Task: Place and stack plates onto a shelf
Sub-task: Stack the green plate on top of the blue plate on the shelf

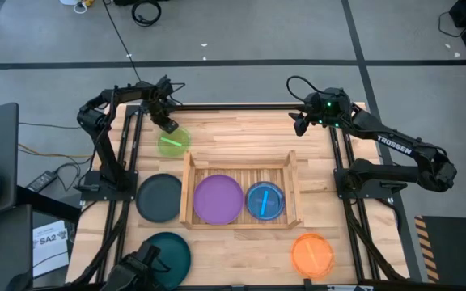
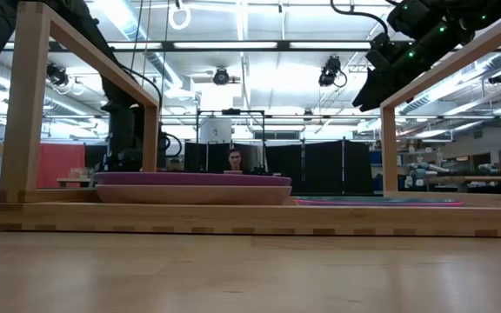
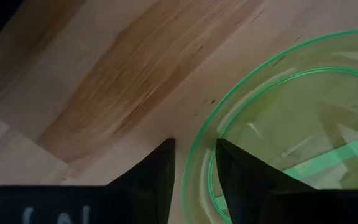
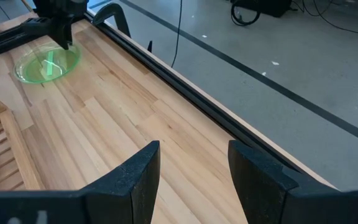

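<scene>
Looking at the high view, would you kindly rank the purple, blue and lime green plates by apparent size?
1. Purple plate, clearly largest.
2. Blue plate.
3. Lime green plate, though it looks close to the blue one, so their order is unsure.

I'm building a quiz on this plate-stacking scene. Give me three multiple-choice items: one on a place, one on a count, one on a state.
1. Where is the green plate?
A. in the shelf
B. on the table beyond the shelf
C. atop the orange plate

2. How many plates lie in the shelf?
A. two
B. none
C. four

3. What is at the green plate's rim?
A. the right gripper
B. nothing
C. the left gripper

Key: B, it lies outside the shelf's wall; C, purple and blue each lie on another plate inside; C, the left jaws straddle the rim.
</scene>
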{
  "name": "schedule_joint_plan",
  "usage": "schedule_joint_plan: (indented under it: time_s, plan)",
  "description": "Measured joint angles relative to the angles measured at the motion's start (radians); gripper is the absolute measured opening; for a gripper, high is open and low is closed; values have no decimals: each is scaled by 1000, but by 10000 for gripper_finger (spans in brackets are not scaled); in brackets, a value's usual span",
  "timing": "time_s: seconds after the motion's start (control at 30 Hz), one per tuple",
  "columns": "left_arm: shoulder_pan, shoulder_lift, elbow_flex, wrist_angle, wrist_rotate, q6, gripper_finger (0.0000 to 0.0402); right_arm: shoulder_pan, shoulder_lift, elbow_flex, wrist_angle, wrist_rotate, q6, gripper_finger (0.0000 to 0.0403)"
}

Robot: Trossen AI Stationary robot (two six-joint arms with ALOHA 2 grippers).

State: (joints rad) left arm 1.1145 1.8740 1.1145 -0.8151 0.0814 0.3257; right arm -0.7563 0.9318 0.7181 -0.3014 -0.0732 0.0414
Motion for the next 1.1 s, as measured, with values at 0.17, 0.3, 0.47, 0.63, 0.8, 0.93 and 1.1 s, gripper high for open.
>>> schedule_joint_plan:
  time_s: [0.17,0.3,0.47,0.63,0.8,0.93,1.1]
  plan:
    - [0,0,0,5,-6,12,79,0,0,0,0,0,0,194]
    - [0,1,0,9,-17,13,43,0,0,0,0,0,0,194]
    - [0,0,0,22,-28,14,11,0,0,0,0,0,0,194]
    - [0,0,16,15,-30,-5,6,0,0,0,0,0,0,194]
    - [0,4,100,-6,-37,-69,6,0,0,0,0,0,11,194]
    - [-2,4,187,-14,-36,-135,6,0,0,0,2,0,11,194]
    - [-17,3,306,-22,-17,-193,6,0,5,0,46,0,52,194]
